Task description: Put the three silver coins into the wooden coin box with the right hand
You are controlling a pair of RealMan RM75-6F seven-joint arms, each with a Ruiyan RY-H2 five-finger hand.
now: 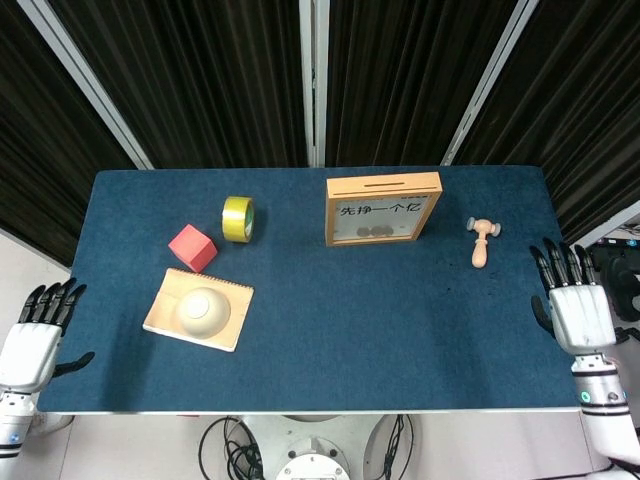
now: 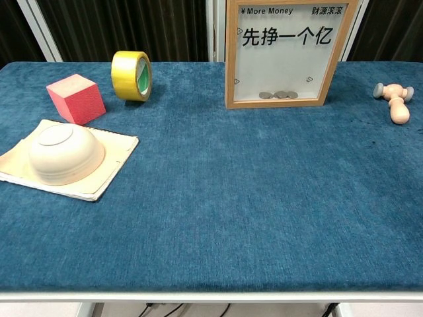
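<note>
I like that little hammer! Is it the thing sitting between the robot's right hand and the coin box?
Yes. In the head view the small wooden hammer lies between the right hand and the wooden coin box.

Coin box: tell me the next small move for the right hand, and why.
Probably none beyond resting. Three silver coins already lie at the bottom of the wooden coin box, behind its clear front, and no coin shows on the table. The right hand is open, empty and off the table's right edge.

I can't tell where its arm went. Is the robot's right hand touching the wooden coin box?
Apart. The head view shows the right hand open at the table's right edge, with bare blue cloth and a small wooden mallet between it and the wooden coin box.
</note>
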